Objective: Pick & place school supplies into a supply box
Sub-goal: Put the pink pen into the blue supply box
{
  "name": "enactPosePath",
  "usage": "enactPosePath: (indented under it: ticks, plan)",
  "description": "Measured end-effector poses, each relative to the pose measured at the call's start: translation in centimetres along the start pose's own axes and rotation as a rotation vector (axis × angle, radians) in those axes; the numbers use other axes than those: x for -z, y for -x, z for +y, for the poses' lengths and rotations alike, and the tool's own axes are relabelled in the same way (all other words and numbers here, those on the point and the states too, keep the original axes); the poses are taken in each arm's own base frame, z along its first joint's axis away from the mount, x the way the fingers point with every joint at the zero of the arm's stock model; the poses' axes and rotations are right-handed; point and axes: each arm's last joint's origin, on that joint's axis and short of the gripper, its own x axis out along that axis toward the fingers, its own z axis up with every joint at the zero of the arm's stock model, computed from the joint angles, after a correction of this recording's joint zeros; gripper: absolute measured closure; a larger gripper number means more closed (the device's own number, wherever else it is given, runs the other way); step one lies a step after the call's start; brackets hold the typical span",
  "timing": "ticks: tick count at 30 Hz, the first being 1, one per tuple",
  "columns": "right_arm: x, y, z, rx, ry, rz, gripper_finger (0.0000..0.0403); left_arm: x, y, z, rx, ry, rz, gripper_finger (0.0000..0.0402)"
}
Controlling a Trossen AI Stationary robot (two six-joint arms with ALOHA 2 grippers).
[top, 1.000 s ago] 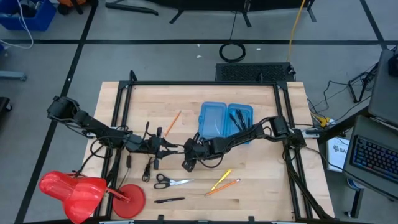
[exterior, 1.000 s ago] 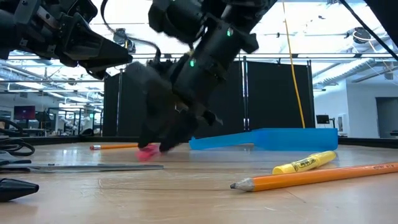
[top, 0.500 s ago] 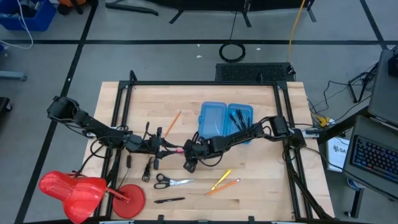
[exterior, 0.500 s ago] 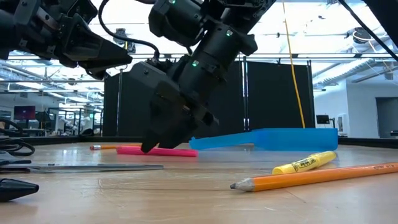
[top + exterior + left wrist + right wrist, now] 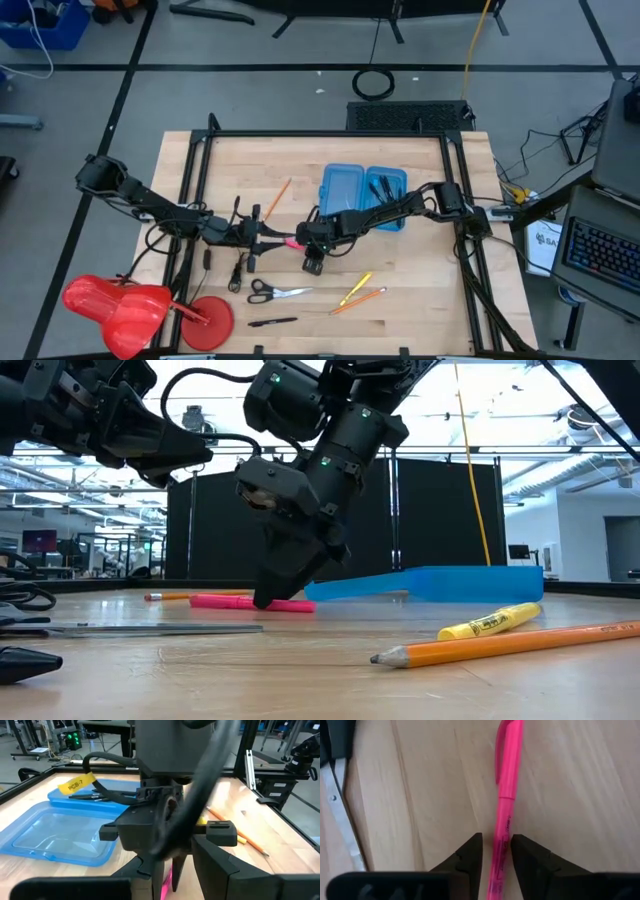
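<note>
A pink marker [image 5: 506, 795] lies flat on the wood between the two grippers [image 5: 293, 241] [image 5: 250, 602]. My right gripper [image 5: 496, 845] [image 5: 272, 598] points down with a finger on each side of the barrel and only a narrow gap between them. My left gripper [image 5: 262, 238] hovers open just left of the marker, and its wrist view shows the right arm's gripper [image 5: 165, 845] close in front. The blue supply box [image 5: 362, 195] [image 5: 430, 582] lies open behind, with black pens [image 5: 385, 190] in its right half. My right gripper comes from above, fingers across the pink marker's barrel [image 5: 502, 837] near its printed end. One finger [image 5: 520, 851] lies against the barrel, while a sliver of wood shows beside the other. The marker rests on the table. I cannot tell whether it is pinched.
Nearer the front edge lie scissors [image 5: 278, 292], a yellow marker [image 5: 357, 285], an orange pencil [image 5: 362, 297] and a black pen [image 5: 272, 322]. Another orange pencil [image 5: 278, 198] lies left of the box. A red plastic object [image 5: 140, 305] sits at the near left corner.
My right gripper has shifted a little toward the table's right along the marker. In the low view the marker showed as a short pink stub under the fingers; now it shows at full length, flat on the table. The left arm has kept still.
</note>
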Motion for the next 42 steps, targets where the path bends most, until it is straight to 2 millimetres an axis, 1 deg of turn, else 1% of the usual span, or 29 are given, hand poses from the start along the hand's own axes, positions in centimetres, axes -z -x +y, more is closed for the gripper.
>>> enactPosePath:
  ticks: [3,6,8,14,20,28,31,36,42]
  plan:
    - [0.1,0.0,0.5,-0.007,0.025,-0.019,0.0319,0.0,0.0,0.0,0.0,-0.002,0.0,0.0298]
    - [0.2,0.0,0.8,-0.061,0.008,0.008,0.0328,0.0,0.0,0.0,0.0,-0.001,-0.001,0.0298]
    - [0.3,0.0,0.9,-0.067,0.005,0.021,0.0333,0.0,0.0,0.0,0.0,-0.001,-0.001,0.0298]
    - [0.4,-0.1,0.9,-0.056,0.01,0.026,0.0354,0.0,0.0,0.0,0.0,-0.001,-0.002,0.0298]
    - [0.9,-0.1,1.4,0.011,0.056,0.011,0.039,0.0,0.0,0.0,0.0,-0.001,-0.001,0.0298]
    - [1.3,-0.2,2.3,0.008,0.078,0.003,0.0391,0.0,0.0,0.0,0.0,-0.001,0.0,0.0298]
    - [1.3,-0.1,2.7,0.035,0.09,-0.023,0.0391,0.0,0.0,0.0,0.0,-0.001,0.0,0.0298]
    - [1.4,-0.1,2.7,0.038,0.091,-0.025,0.0391,0.1,0.0,0.0,-0.001,-0.001,0.005,0.0298]
    - [1.1,1.3,2.9,0.051,0.091,-0.052,0.0391,0.1,0.0,0.0,0.0,0.0,0.007,0.0298]
